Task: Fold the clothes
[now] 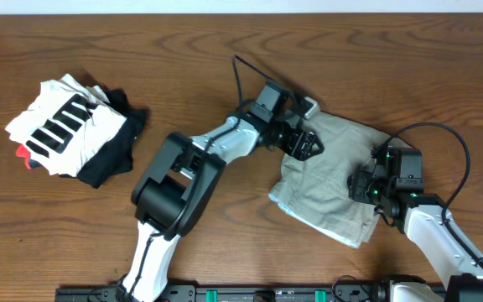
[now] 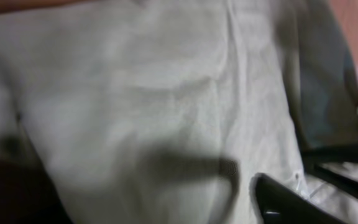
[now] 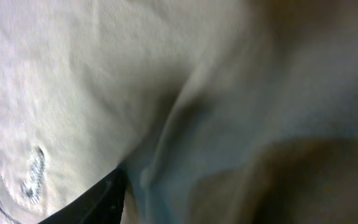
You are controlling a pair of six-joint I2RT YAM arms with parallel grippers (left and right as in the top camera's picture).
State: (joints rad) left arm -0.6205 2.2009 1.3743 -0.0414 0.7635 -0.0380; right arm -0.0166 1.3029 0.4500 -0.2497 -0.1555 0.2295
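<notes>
khaki cotton shorts (image 1: pixel 321 189) lie rumpled, right of centre on brown wooden table (image 1: pixel 225 33) | left hand (image 1: pixel 304 147) over shorts' far-left edge, grip cannot tell | right hand (image 1: pixel 366 186) at shorts' right edge, grip cannot tell | white black-striped garment (image 1: pixel 65 117) heaped with black garment (image 1: pixel 116 155), left, well apart

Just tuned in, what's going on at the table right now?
Both arms are on the khaki shorts, right of centre. The left hand is down at their upper left edge, the right hand at their right side; whether either grips cloth is unclear. A white striped garment and a black garment lie piled at far left.
</notes>
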